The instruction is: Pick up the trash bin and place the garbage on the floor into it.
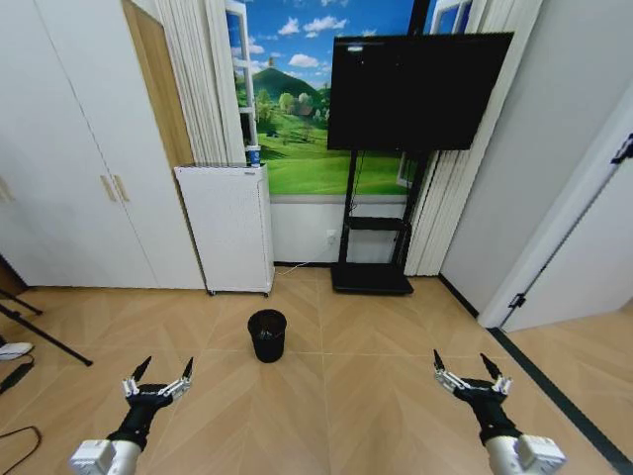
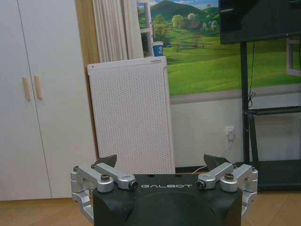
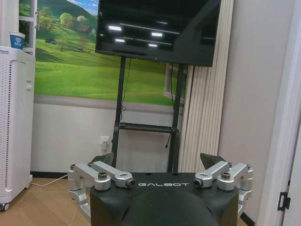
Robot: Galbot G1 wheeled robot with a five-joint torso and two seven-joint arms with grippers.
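Ahead, trash bin point(image 1: 267, 334), wood floor point(image 1: 356, 396), white appliance point(image 1: 235, 228)

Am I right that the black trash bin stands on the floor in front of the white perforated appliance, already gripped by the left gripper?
Not quite. The trash bin does stand in front of the white appliance, but the head view shows it untouched: the left gripper and right gripper hang open, well short of it.
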